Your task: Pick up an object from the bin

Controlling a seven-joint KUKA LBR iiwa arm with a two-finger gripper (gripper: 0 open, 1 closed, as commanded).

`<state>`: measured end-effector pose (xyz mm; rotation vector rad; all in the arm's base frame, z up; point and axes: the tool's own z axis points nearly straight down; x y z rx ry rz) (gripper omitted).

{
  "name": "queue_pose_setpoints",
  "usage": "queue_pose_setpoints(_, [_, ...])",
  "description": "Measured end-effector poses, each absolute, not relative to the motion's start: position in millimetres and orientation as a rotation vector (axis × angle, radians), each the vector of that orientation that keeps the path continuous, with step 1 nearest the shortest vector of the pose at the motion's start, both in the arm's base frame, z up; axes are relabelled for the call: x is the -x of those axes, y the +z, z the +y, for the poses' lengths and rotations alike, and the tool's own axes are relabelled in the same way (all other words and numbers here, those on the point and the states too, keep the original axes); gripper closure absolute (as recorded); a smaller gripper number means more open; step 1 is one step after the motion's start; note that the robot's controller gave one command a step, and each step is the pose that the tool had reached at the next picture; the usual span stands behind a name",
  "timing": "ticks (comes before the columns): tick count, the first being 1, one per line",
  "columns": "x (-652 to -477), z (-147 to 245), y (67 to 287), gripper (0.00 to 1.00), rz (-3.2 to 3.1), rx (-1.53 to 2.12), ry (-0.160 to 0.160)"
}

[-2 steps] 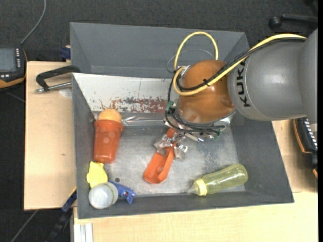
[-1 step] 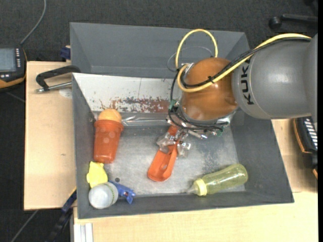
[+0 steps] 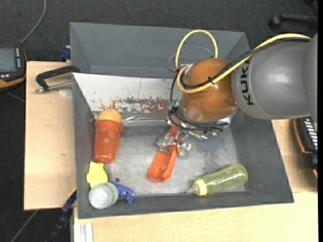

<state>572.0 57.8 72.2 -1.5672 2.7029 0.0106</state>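
Overhead, a grey KUKA arm (image 3: 280, 79) reaches in from the right of a grey metal bin (image 3: 151, 49), its wrist wrapped in a rounded orange cover (image 3: 207, 92) with a yellow cable (image 3: 198, 33) looping above it. Below the cover, the gripper (image 3: 174, 144) sits low near the middle of the bin floor, its metal fingers (image 3: 184, 147) clenched on the narrow upper end of an orange scoop (image 3: 161, 168). The scoop slants down and to the left from the gripper, and its broad rounded end lies close to the floor at the centre of the bin. Well apart to the left, an orange bottle (image 3: 107, 139) with a pale peach cap lies lengthwise along the left wall. In the near left corner, a small yellow piece (image 3: 96, 175), a grey-white ball (image 3: 102, 195) and a blue piece (image 3: 123, 192) huddle together, touching or nearly so. A translucent yellow-green bottle (image 3: 220, 179) lies on its side by the near wall, to the right of the scoop and clear of the gripper.
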Motion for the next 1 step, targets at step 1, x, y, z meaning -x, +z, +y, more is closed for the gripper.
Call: queue_pose_setpoints(1, [-571.6,59.8,72.1,1.00,2.690,1.585,0.010])
